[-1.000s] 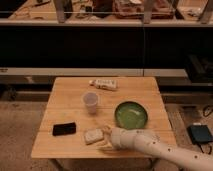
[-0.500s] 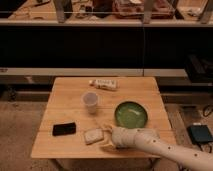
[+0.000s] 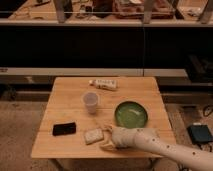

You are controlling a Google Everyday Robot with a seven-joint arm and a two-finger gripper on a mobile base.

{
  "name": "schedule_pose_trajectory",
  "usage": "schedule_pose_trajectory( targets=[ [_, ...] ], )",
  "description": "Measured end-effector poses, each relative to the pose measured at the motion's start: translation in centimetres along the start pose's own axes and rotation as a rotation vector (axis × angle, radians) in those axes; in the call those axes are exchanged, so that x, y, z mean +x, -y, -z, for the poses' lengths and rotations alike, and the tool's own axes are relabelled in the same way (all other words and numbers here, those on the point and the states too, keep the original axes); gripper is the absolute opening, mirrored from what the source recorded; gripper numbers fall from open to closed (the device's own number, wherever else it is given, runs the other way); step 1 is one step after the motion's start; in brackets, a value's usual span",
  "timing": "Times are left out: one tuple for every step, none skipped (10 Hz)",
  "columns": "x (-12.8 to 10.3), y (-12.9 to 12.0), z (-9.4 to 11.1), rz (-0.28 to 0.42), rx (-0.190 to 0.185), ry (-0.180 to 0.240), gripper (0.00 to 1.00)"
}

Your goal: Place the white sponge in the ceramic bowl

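Hovering at the near edge of the wooden table (image 3: 70, 95), the gripper (image 3: 106, 137) sits just right of the white sponge (image 3: 93, 135), its two fingers spread apart and holding nothing.

From where I stand, the pale, speckled arm (image 3: 160, 146) comes in low from the right front corner, and the fingertips point left toward the sponge, which lies flat on the tabletop; I cannot tell whether they touch it. The ceramic bowl (image 3: 131, 114), green and glossy, rests behind the arm and to the right of the sponge, apart from it. A small translucent cup (image 3: 90, 102) stands upright behind the sponge, a flat black slab (image 3: 64, 129) lies just to its left, and a white printed tube (image 3: 104, 84) lies on its side near the far edge.
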Motion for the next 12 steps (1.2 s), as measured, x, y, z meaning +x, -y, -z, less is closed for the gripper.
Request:
schedule_pose_trajectory(
  targets=[
    [0.2, 0.0, -0.1, -0.005, -0.003, -0.001, 0.6],
    [0.2, -0.1, -0.3, -0.009, -0.004, 0.001, 0.52],
    [0.3, -0.1, -0.4, -0.012, -0.006, 0.002, 0.43],
    [0.4, -0.2, -0.6, -0.015, -0.008, 0.002, 0.3],
    [0.6, -0.2, -0.6, -0.015, -0.009, 0.001, 0.22],
    [0.7, -0.2, -0.7, -0.017, -0.008, 0.0, 0.12],
    [0.8, -0.2, -0.7, -0.017, -0.007, 0.001, 0.02],
    [0.8, -0.2, -0.7, -0.016, -0.006, 0.002, 0.0],
    [0.5, -0.1, -0.7, -0.018, -0.003, 0.011, 0.0],
    [-0.2, 0.0, -0.5, -0.019, 0.003, 0.026, 0.0],
    [-1.5, 0.1, -0.2, -0.012, 0.009, 0.049, 0.0],
    [-2.5, 0.2, 0.0, -0.002, 0.009, 0.063, 0.0]
  ],
)
